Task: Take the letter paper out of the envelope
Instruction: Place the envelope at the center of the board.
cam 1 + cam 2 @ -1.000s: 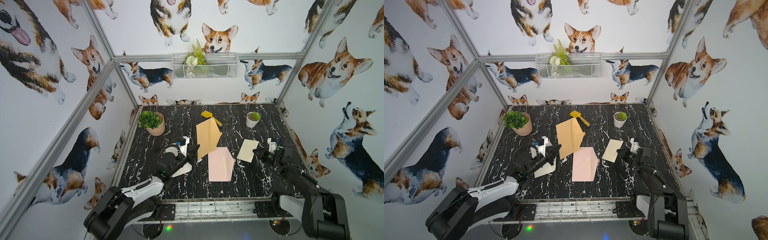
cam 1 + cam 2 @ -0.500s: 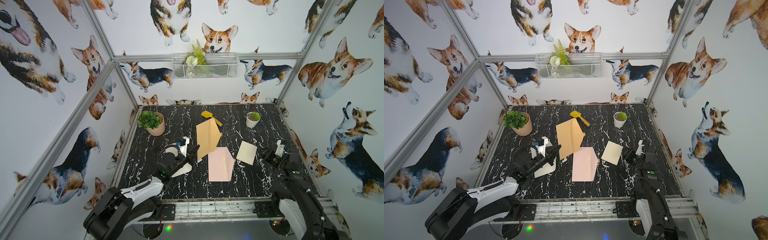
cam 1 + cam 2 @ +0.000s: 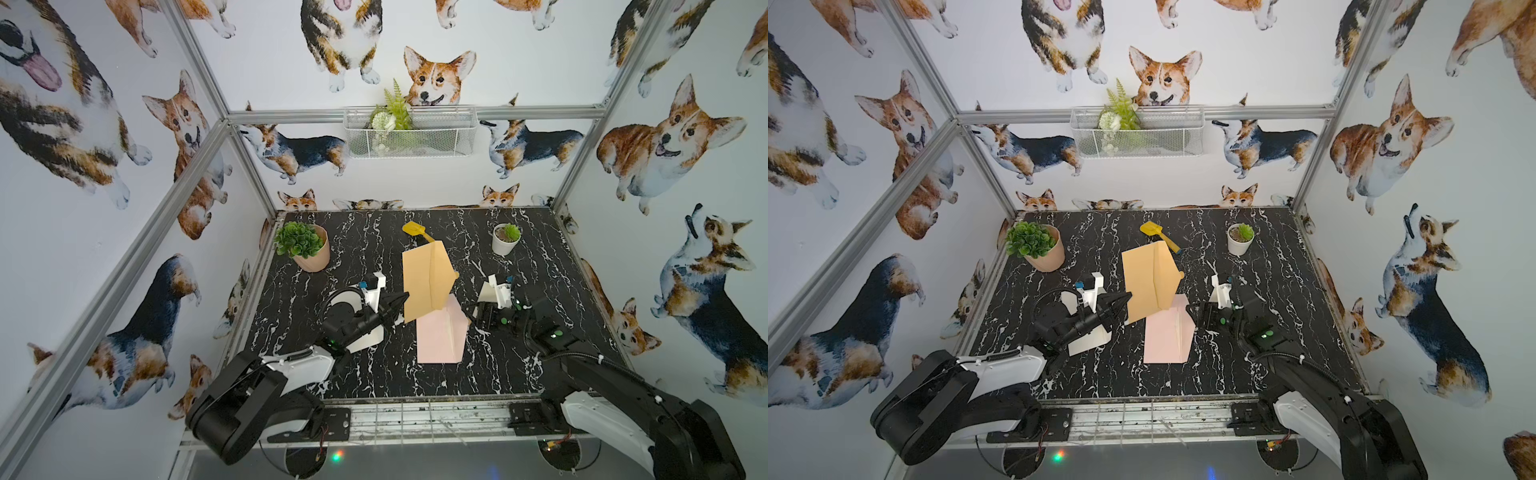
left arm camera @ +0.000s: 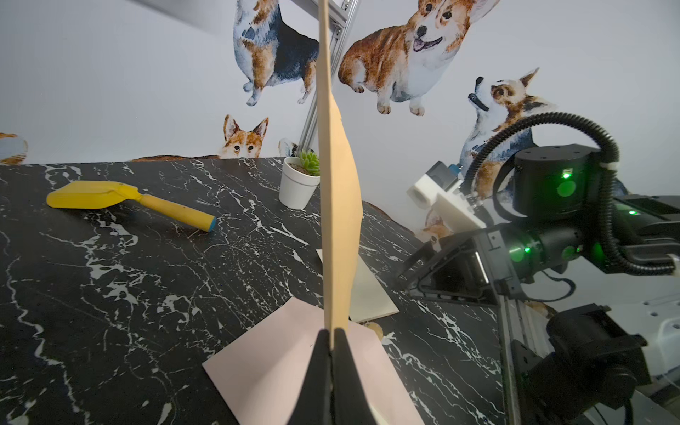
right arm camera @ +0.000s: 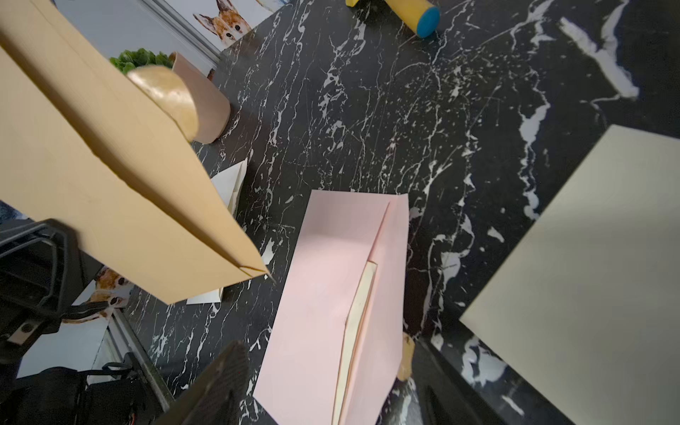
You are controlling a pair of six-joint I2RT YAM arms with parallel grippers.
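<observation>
- While the left gripper (image 4: 333, 340) is clamping its jaws tight on the bottom edge of the tan envelope (image 4: 338, 206), it is holding that envelope upright, well clear of the table (image 3: 353, 382).
- In both top views the tan envelope (image 3: 424, 282) is hanging over the middle of the table, its lower edge overlapping the far end of the pink envelope (image 3: 440, 336).
- Over on the other side, the right gripper (image 5: 323, 382) is standing with its jaws wide apart and gripping nothing.
- Its fingers (image 5: 220, 386) are hovering over the right edge of the pink envelope (image 5: 323, 279), which is lying flat on the marble.
- And look at the right wrist view: the letter paper (image 5: 358, 312) is showing as a thin cream edge in the pink envelope's slit, tucked inside.
- Just beside the pink envelope, a loose cream sheet (image 5: 588, 276) is lying flat on the table, apart from any envelope.
- Under the left arm, a white envelope (image 3: 370, 336) is resting on the table.
- Further back, a yellow scoop (image 3: 415, 230) is lying behind the tan envelope.
- A leafy plant in a terracotta pot (image 3: 305, 247) is sitting at the far left corner.
- A small white pot (image 3: 505, 241) is standing at the far right.
</observation>
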